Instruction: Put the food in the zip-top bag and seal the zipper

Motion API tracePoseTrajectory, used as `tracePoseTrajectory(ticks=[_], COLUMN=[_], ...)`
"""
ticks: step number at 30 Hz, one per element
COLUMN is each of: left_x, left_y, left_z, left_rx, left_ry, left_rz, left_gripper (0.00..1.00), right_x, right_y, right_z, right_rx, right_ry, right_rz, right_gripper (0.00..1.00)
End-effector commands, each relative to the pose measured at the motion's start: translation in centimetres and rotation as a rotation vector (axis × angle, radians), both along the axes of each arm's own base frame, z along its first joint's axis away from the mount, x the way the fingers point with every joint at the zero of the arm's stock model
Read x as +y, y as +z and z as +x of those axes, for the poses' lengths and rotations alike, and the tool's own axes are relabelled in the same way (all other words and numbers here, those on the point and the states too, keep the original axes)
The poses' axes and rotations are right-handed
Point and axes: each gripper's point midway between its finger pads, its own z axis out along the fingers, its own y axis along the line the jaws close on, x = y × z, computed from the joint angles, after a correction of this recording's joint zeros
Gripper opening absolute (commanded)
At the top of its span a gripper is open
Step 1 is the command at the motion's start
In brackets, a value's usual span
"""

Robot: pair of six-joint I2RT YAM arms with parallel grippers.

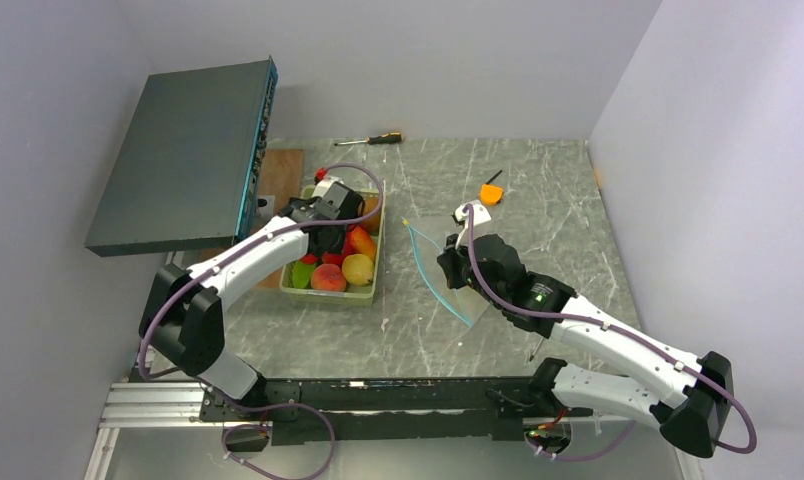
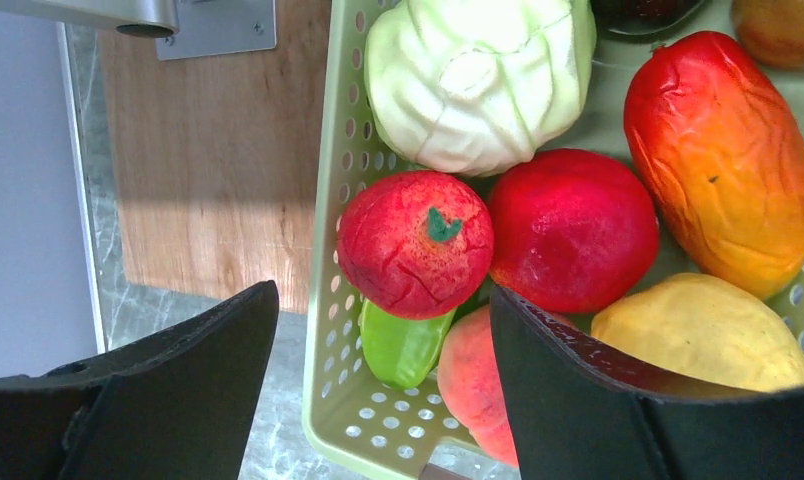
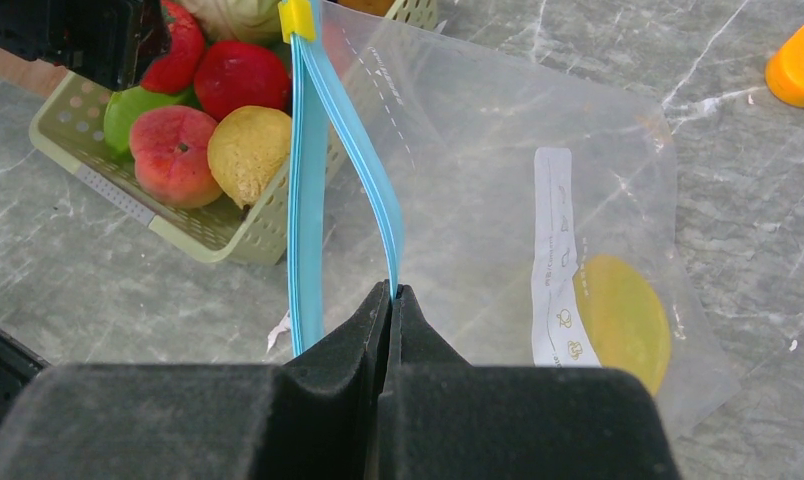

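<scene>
1. The left end effector (image 1: pixel 328 215) (image 2: pixel 383 295) hangs released over the left side of a pale green tray (image 1: pixel 333 297) (image 2: pixel 323 300). Its jaws are wide apart and grasp nothing. In the left wrist view one finger is outside the tray wall and the other is over the fruit.
2. The food (image 1: pixel 343 262) (image 2: pixel 415 243) lies heaped in the tray, left of the middle of the surface (image 1: pixel 538 170). It includes a pale cabbage (image 2: pixel 478 75), two red fruits, an orange-red mango (image 2: pixel 723 160), a yellow fruit, a peach and a green pepper.
3. The right end effector (image 1: pixel 468 235) (image 3: pixel 391 300) is clenched on one lip of the zipper (image 3: pixel 306 180). The two teal-blue lips stand parted, so the mouth is open.
4. The zip-top bag (image 1: pixel 443 270) (image 3: pixel 478 150) lies just right of the tray. Its mouth edge is lifted and faces the tray, and the rest lies on the surface.
5. A yellow slider (image 3: pixel 297 18) sits at the far end of the zipper.
6. A round yellow shape (image 3: pixel 623 320) shows through the clear plastic beside the white label (image 3: pixel 553 260). Whether it is inside the bag or under it cannot be told.
7. A wooden board (image 2: pixel 208 170) lies left of the tray.
8. An orange tool (image 1: pixel 492 191) (image 3: pixel 800 65) lies beyond the bag, and a screwdriver (image 1: pixel 370 139) lies at the far edge.
</scene>
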Motion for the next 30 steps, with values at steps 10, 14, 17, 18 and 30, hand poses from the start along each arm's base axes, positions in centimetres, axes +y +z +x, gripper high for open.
tracePoseTrajectory(ticks=[10,14,17,18,30], left_x=[-0.5,-0.6,-0.5,-0.6,-2.2], left_y=[-2.0,-2.3,-2.4,-2.4,2.6], left_z=[1.9,1.7,1.4,1.3,0.2], left_rx=[0.039,0.048,0.055,0.059,0.042], left_ry=[0.002,-0.002,-0.006,-0.010,-0.068], left_rz=[-0.009,-0.016,-0.020,-0.023,-0.137], left_gripper=[0.75,0.69,0.62,0.60,0.38], right_x=[0.1,0.1,0.1,0.1,0.2], right_y=[2.0,2.0,2.1,2.1,2.3], right_z=[0.5,0.5,0.5,0.5,0.4], right_rx=[-0.043,-0.045,-0.044,-0.044,-0.048], right_ry=[-0.018,-0.019,-0.019,-0.018,-0.011], right_rz=[0.039,0.040,0.040,0.040,0.049], right_gripper=[0.00,0.00,0.00,0.00,0.00])
